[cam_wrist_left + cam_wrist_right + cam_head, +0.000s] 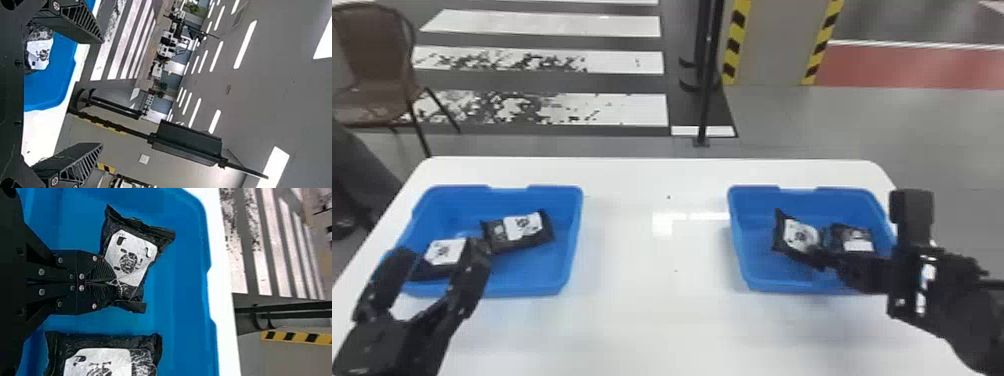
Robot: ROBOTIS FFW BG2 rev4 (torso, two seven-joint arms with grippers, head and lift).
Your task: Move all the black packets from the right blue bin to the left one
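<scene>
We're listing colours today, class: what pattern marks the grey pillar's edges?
Yellow and black diagonal stripes, seen best in the head view.

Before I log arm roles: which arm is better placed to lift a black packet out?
Right, likely: the right gripper pinches a packet in the right bin; the left gripper hangs open over the left bin.
</scene>
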